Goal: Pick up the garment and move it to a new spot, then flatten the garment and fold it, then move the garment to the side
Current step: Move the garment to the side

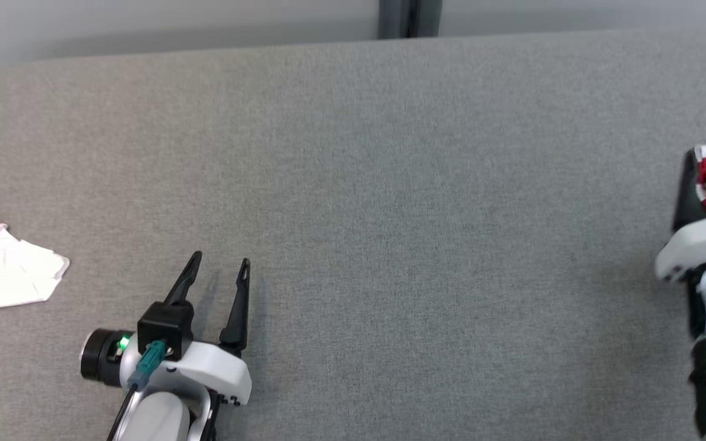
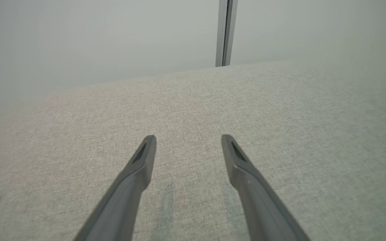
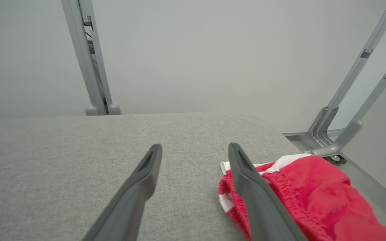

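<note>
The right gripper (image 3: 195, 146) has its fingers (image 3: 136, 194) spread wide, with nothing between them. The red-and-white garment (image 3: 313, 190) lies bunched at the right end of the table (image 3: 62, 160), just outside one finger; contact cannot be determined. The left gripper (image 1: 220, 260) is likewise fully spread and empty, positioned low over the table's near left portion. A second white-and-red garment (image 1: 3, 269) lies at the table's left end.
</note>
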{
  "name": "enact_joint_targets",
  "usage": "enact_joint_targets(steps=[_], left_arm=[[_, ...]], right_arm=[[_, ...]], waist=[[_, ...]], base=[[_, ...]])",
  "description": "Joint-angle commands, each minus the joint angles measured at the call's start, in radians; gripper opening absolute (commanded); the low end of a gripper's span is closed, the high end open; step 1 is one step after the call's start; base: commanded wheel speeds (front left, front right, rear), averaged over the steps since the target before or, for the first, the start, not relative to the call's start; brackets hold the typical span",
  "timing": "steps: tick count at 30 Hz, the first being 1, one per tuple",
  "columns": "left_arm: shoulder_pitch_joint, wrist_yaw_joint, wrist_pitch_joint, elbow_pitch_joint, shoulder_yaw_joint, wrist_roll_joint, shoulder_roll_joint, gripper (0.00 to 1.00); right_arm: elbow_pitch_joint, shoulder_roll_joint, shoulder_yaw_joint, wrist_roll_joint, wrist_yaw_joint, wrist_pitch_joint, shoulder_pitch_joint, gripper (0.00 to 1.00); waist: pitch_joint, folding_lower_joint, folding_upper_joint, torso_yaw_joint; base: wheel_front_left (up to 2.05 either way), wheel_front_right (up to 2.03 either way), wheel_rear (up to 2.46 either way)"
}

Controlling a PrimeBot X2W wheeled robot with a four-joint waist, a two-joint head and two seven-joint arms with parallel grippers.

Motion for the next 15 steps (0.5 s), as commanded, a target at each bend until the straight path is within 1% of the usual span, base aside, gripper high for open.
enact_joint_targets(steps=[1,9,12,15], left_arm=[[0.016,0.010,0.000,0.005,0.010,-0.010,0.003,1.00],[0.063,0.026,0.000,0.024,0.040,-0.038,0.003,1.00],[0.085,0.033,0.000,0.030,0.050,-0.048,0.003,1.00],[0.106,0.036,0.000,0.034,0.060,-0.049,0.003,1.00]], right_arm=[[-0.027,0.013,0.031,0.029,0.000,-0.004,0.051,1.00],[-0.111,0.048,0.151,0.125,0.000,-0.004,0.210,1.00],[-0.139,0.051,0.215,0.212,0.000,-0.004,0.261,1.00],[-0.166,0.050,0.275,0.266,0.000,-0.004,0.312,1.00]], waist=[[-0.045,0.0000,0.0000,0.010],[-0.126,0.0000,0.0000,0.022],[-0.160,0.0000,0.0000,0.029],[-0.192,0.0000,0.0000,0.034]], base=[[0.00,0.00,0.00],[0.00,0.00,0.00],[0.00,0.00,0.00],[0.00,0.00,0.00]])
